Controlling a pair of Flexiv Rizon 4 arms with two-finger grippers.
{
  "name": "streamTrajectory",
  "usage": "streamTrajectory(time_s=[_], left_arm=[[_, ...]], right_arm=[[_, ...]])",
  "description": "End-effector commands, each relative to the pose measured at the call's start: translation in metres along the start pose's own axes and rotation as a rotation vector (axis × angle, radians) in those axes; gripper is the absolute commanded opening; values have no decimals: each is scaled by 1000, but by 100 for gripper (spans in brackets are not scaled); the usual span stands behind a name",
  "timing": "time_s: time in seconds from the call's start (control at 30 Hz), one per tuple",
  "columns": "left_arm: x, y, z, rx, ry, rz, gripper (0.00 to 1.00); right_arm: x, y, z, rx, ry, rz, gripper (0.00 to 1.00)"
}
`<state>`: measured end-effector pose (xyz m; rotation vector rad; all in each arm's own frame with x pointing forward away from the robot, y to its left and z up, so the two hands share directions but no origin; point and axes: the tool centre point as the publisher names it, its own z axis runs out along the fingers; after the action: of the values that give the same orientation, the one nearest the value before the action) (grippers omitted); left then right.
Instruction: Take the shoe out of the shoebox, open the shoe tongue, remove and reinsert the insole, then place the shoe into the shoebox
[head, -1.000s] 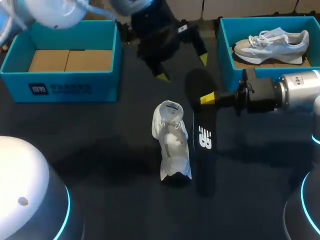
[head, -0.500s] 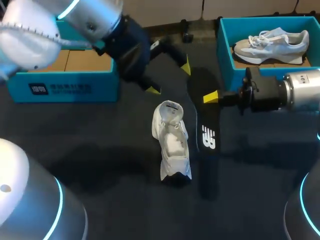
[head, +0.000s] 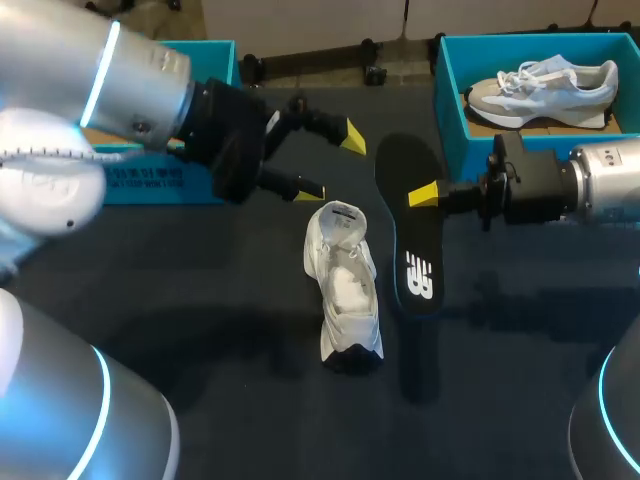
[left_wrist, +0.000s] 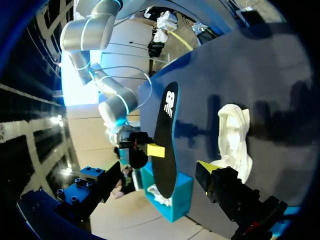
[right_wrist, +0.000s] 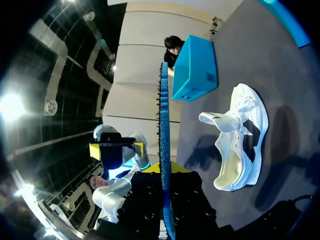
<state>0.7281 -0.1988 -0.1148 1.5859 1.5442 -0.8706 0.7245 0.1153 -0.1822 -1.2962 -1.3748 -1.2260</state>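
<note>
A white shoe (head: 343, 285) lies mid-table with its toe toward the far side and its mouth wide open. Just to its right hangs the black insole (head: 408, 235), with my right gripper (head: 421, 195) shut on its edge. In the right wrist view the insole (right_wrist: 164, 125) stands edge-on between my fingers, and the shoe (right_wrist: 240, 140) lies beside it. My left gripper (head: 333, 160) hovers open beyond the shoe's toe, holding nothing. From the left wrist, the shoe (left_wrist: 233, 137) and the insole (left_wrist: 165, 135) both lie ahead of the fingers.
A blue shoebox (head: 450, 110) at the back right holds a grey shoe (head: 545, 85). A second blue box (head: 150, 182) at the back left is mostly hidden behind my left arm. Bare dark tabletop surrounds the white shoe.
My left arm swung leftward and nearer, and its open gripper now sits just beyond the shoe's toe. The insole's toe end has lifted in the right gripper. The shoe has not moved.
</note>
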Motion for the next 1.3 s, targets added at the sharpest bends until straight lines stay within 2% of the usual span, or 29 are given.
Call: streamTrajectory(time_s=[0.03,0.33,0.8,0.9,1.1,1.3], left_arm=[[9,-7,-2,-2,-568,37,100],[19,-10,3,-65,-638,67,100],[19,-10,3,-65,-638,67,100],[30,-8,10,-51,-581,63,100],[44,0,21,-65,-559,71,100],[43,8,36,-89,-590,59,100]], right_arm=[[5,-3,-1,-2,-9,3,0],[8,-5,-4,-1,-16,3,0],[13,-2,-1,17,-14,10,0],[14,-3,0,16,-15,10,0],[17,-7,10,5,-19,9,0],[17,-11,24,1,-5,10,0]])
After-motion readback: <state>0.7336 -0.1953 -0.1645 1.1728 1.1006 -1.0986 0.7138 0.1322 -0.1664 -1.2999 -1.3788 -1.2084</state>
